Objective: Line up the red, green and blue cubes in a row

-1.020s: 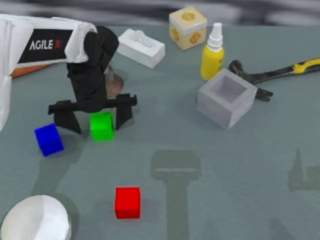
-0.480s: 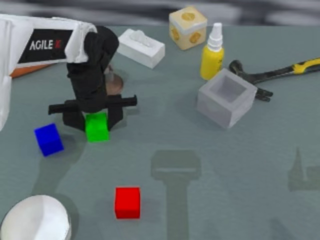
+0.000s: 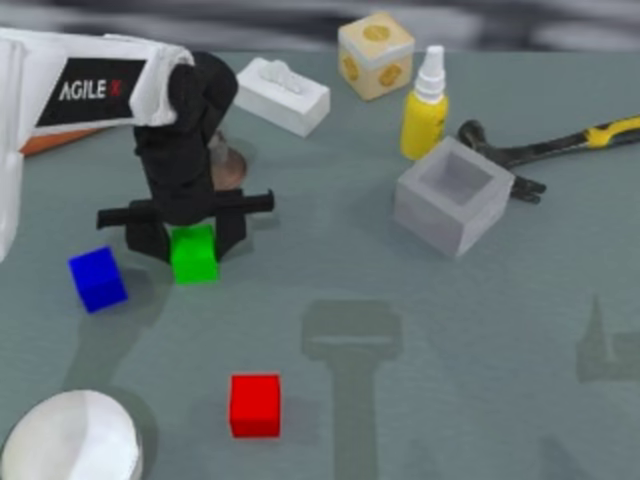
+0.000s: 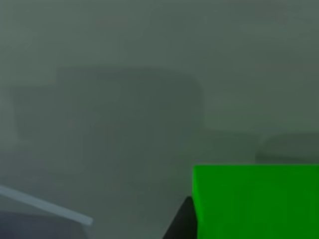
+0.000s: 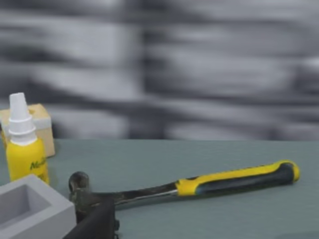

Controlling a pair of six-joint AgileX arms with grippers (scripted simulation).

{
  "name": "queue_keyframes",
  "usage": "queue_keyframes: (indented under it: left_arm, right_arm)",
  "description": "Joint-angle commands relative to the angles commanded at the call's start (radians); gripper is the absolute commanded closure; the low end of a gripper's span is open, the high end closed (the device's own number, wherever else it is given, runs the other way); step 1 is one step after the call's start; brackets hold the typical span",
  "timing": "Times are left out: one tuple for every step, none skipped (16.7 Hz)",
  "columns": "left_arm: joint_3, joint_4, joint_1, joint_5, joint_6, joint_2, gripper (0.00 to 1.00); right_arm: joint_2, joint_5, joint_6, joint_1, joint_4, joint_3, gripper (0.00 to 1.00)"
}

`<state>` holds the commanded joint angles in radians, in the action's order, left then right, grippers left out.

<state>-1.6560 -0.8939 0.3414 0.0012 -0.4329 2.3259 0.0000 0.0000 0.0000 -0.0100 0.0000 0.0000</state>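
The green cube (image 3: 194,256) sits between the black fingers of my left gripper (image 3: 192,246), which is shut on it at the table's left. In the left wrist view the green cube (image 4: 256,201) fills a corner, with one dark finger (image 4: 182,221) pressed against its side. The blue cube (image 3: 97,279) lies on the table just left of the gripper, apart from it. The red cube (image 3: 254,404) rests alone nearer the front edge. My right arm is outside the top view; a dark part of my right gripper (image 5: 97,223) shows in its wrist view.
A grey hollow box (image 3: 453,196), a yellow spray bottle (image 3: 424,104) and a hammer (image 3: 560,140) lie at the back right. A cream cube (image 3: 375,55) and a white block (image 3: 283,95) stand at the back. A white round object (image 3: 70,440) is at the front left corner.
The left gripper's fingers closed in on the green cube, and the cube shifted slightly left. Over the last half second nothing has moved.
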Motion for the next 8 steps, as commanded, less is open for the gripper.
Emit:
queue_keyframes:
  left_arm:
    - [-0.003, -0.003, 0.0, 0.0, 0.0, -0.001, 1.0]
    - [-0.014, -0.018, 0.0, 0.0, 0.001, -0.005, 1.0]
    - [-0.031, -0.042, -0.002, 0.0, 0.0, -0.014, 1.0]
    - [-0.05, -0.076, -0.005, -0.001, -0.001, -0.026, 1.0]
    - [-0.071, -0.115, -0.008, -0.001, -0.002, -0.039, 1.0]
    - [-0.092, -0.155, -0.012, -0.001, -0.002, -0.053, 1.0]
    - [-0.112, -0.189, -0.015, -0.001, -0.003, -0.066, 1.0]
    - [-0.127, -0.212, -0.017, -0.001, -0.003, -0.079, 1.0]
  right_arm:
    - [0.0, 0.0, 0.0, 0.0, 0.0, 0.0, 0.0]
    - [0.0, 0.0, 0.0, 0.0, 0.0, 0.0, 0.0]
    - [0.0, 0.0, 0.0, 0.0, 0.0, 0.0, 0.0]
    - [0.0, 0.0, 0.0, 0.0, 0.0, 0.0, 0.0]
    - [0.0, 0.0, 0.0, 0.0, 0.0, 0.0, 0.0]
    - [0.0, 0.0, 0.0, 0.0, 0.0, 0.0, 0.0]
    - [0.0, 0.0, 0.0, 0.0, 0.0, 0.0, 0.0]
    - [0.0, 0.0, 0.0, 0.0, 0.0, 0.0, 0.0]
